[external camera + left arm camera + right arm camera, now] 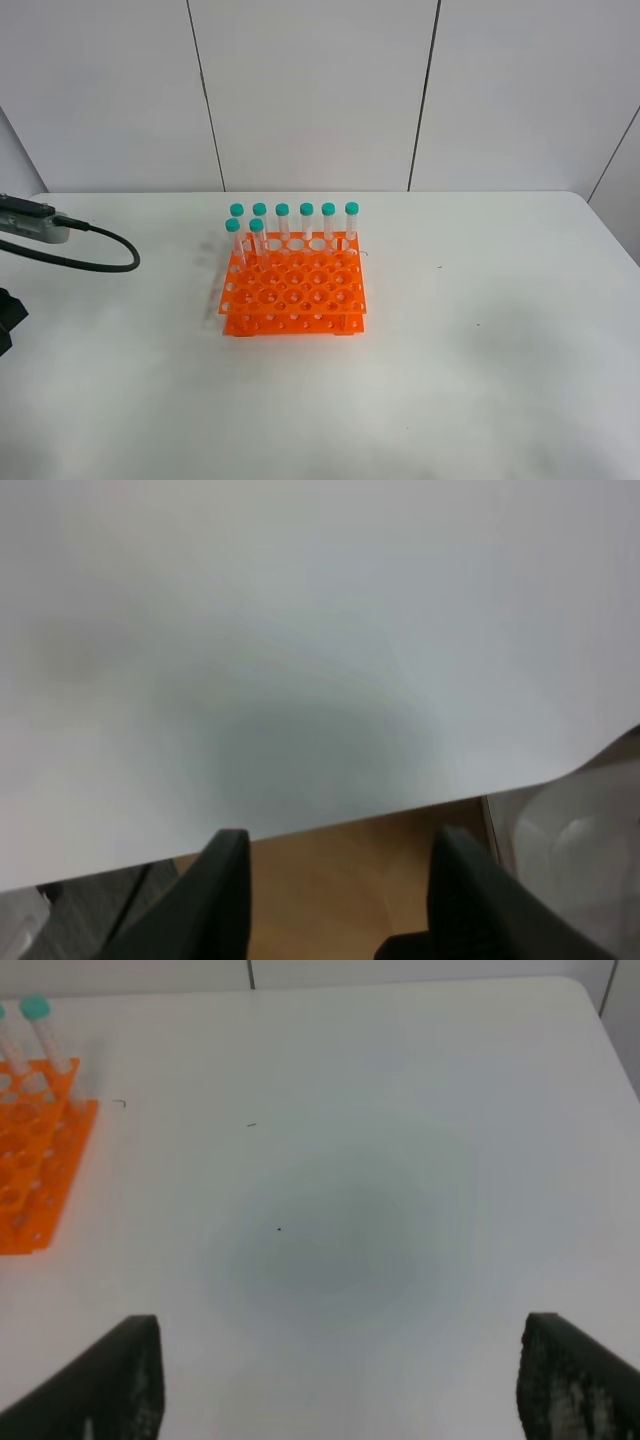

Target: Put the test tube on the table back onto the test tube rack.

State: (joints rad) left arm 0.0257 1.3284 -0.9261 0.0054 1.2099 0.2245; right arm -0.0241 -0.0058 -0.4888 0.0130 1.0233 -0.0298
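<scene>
Eight clear tubes [306, 224] with teal caps are seen upright in the orange rack [293, 287] mid-bench [480, 380]; none is seen lying loose. Left jaws [338, 880] and right jaws [340, 1370] are spread, empty.

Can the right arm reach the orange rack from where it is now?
Probably yes: only bare table lies between the open right gripper and the test tube rack.

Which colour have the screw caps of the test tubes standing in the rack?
Teal caps on the tubes in the orange test tube rack; the exterior high view shows this best.
</scene>
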